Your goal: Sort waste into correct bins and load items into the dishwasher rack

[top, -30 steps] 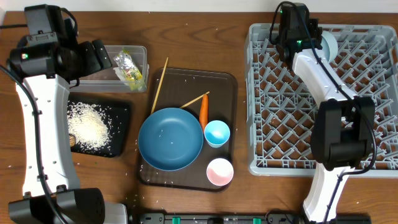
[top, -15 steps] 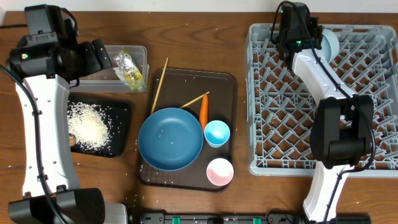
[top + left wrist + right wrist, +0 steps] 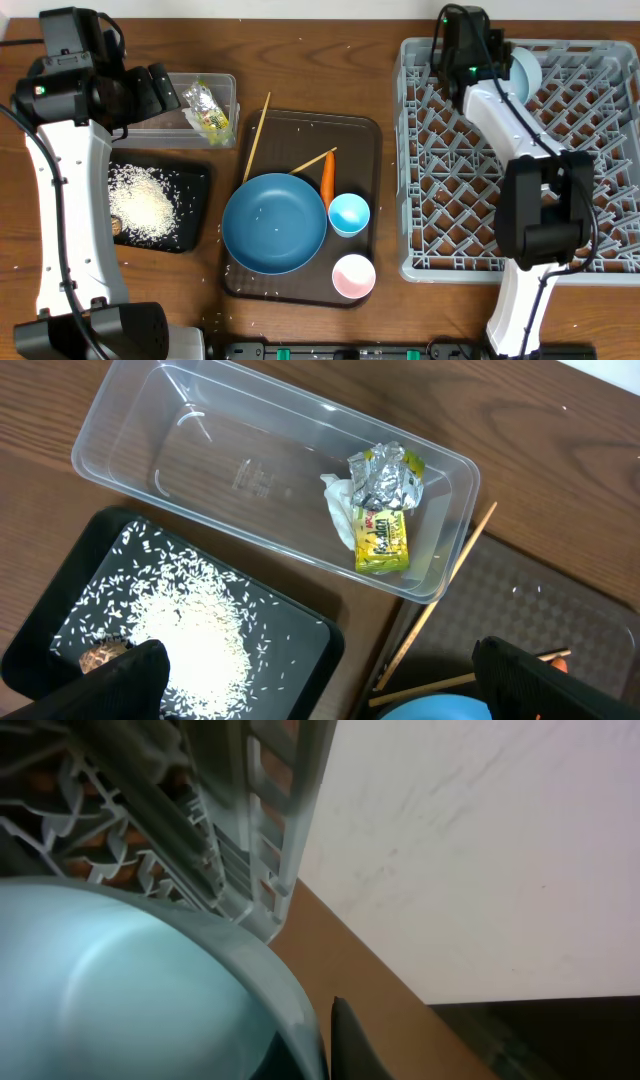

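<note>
Table [image 3: 300,60]: brown wood.
Rack [image 3: 520,160]: grey, on the right side of the table.
Brown tray [image 3: 365,140]: middle of the table, left of the rack.
Plate [image 3: 274,222]: dark blue, lying flat on the brown tray's left half.
Tub [image 3: 200,450]: clear, at the far left, just behind the black tray.
Black tray [image 3: 195,180]: on the table, left of the brown tray.
Left gripper [image 3: 330,685]: spread wide and holding nothing, it hangs above the black tray and tub without touching either.
Right gripper [image 3: 478,50]: closed on the bowl's rim at the rack's far edge; one dark finger [image 3: 350,1040] lies against the outside of the rim.
Bowl [image 3: 527,68]: light blue, standing on edge in the rack's far row.
Rice [image 3: 145,205]: a white heap on the black tray.
Pink cup [image 3: 353,276]: near right corner of the brown tray.
Blue cup [image 3: 349,214]: just beside the plate's right edge.
Carrot [image 3: 327,177]: on the brown tray, just behind the blue cup.
Chopsticks [image 3: 256,135]: one slants across the brown tray's left rim, the other lies between plate and carrot.
Wrapper [image 3: 385,510]: yellow-green and silver, in the tub's right end.
Paper wad [image 3: 340,510]: white, touching the wrapper.
Lump [image 3: 100,657]: brown, at the edge of the rice.
</note>
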Tool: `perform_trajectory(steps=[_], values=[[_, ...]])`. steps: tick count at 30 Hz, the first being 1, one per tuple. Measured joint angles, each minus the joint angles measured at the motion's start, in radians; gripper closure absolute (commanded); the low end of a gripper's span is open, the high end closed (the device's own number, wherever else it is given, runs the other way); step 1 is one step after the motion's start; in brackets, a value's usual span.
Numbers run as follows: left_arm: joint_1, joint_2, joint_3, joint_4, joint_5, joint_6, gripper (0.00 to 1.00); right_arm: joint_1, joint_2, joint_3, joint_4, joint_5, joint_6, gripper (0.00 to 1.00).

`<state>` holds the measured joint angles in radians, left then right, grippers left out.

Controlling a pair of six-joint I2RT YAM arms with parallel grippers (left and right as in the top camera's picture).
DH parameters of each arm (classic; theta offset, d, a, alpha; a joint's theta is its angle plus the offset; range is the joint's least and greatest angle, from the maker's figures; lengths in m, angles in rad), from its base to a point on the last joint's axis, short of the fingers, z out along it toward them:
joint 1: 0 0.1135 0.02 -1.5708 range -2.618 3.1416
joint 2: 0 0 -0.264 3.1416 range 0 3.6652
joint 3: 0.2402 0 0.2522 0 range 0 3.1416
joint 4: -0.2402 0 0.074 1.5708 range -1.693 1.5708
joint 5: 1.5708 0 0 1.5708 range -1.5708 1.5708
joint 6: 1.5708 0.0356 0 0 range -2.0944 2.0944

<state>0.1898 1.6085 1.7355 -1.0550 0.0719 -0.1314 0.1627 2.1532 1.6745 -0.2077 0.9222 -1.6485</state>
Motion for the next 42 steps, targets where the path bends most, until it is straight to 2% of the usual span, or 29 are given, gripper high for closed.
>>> perform_trajectory(steps=[3,4,5,6,8,9,18,21,22,25,26,30,31,33,35,39,42], values=[[0.0,0.0,0.0,0.0,0.0,0.0,0.02,0.006,0.002,0.0,0.0,0.012,0.0,0.98],[0.0,0.0,0.0,0.0,0.0,0.0,0.02,0.007,0.004,0.0,0.0,0.014,0.0,0.85],[0.0,0.0,0.0,0.0,0.0,0.0,0.02,0.01,0.005,0.0,0.0,0.016,0.003,0.67],[0.0,0.0,0.0,0.0,0.0,0.0,0.02,0.014,0.007,0.0,-0.003,0.006,0.004,0.6],[0.0,0.0,0.0,0.0,0.0,0.0,0.02,0.033,0.018,0.0,-0.004,-0.003,0.007,0.6],[0.0,0.0,0.0,0.0,0.0,0.0,0.02,0.044,0.023,0.0,-0.004,-0.008,0.009,0.56],[0.0,0.0,0.0,0.0,0.0,0.0,0.02,0.117,0.038,0.0,-0.006,-0.008,0.029,0.57],[0.0,0.0,0.0,0.0,0.0,0.0,0.02,0.126,0.038,0.0,-0.004,-0.004,0.034,0.53],[0.0,0.0,0.0,0.0,0.0,0.0,0.02,0.13,0.038,0.0,0.004,0.004,0.036,0.47],[0.0,0.0,0.0,0.0,0.0,0.0,0.02,0.137,0.043,-0.004,0.137,0.044,0.074,0.07],[0.0,0.0,0.0,0.0,0.0,0.0,0.02,0.14,0.046,-0.006,0.219,0.066,0.098,0.01],[0.0,0.0,0.0,0.001,0.0,0.0,0.02,0.142,0.048,-0.003,0.566,0.174,0.223,0.02],[0.0,0.0,0.0,0.0,0.0,0.0,0.02,0.141,0.047,-0.002,0.631,0.206,0.259,0.17],[0.0,0.0,0.0,0.0,0.0,0.0,0.02,0.14,0.043,-0.001,0.711,0.268,0.321,0.18],[0.0,0.0,0.0,0.001,0.0,0.0,0.02,0.135,0.039,0.0,0.764,0.328,0.377,0.18],[0.0,0.0,0.0,0.0,0.0,0.0,0.02,0.112,0.039,0.0,0.809,0.442,0.442,0.27],[0.0,0.0,0.0,0.0,0.0,0.0,0.02,0.082,0.039,0.0,0.813,0.497,0.47,0.26]])
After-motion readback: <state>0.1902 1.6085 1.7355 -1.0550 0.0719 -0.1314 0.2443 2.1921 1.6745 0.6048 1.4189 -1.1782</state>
